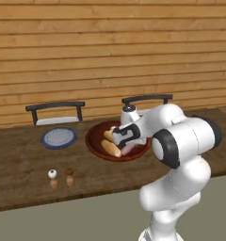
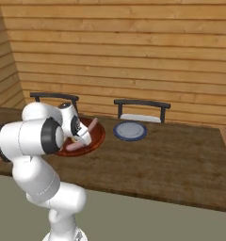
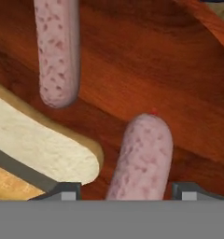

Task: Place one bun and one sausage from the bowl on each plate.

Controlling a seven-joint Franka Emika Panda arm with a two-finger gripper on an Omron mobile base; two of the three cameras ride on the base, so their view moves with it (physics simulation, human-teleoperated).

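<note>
The gripper (image 3: 128, 191) sits open astride one sausage (image 3: 142, 158) in the bowl (image 3: 146, 60); centre it, avoiding the bun (image 3: 44, 149), before closing.

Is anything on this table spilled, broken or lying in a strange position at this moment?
Nothing stands out. The buns and sausages lie inside the bowl, with nothing spilled over its rim. The plate sits flat and bare on the table. The pincer straddles one sausage, jaws apart.
</note>
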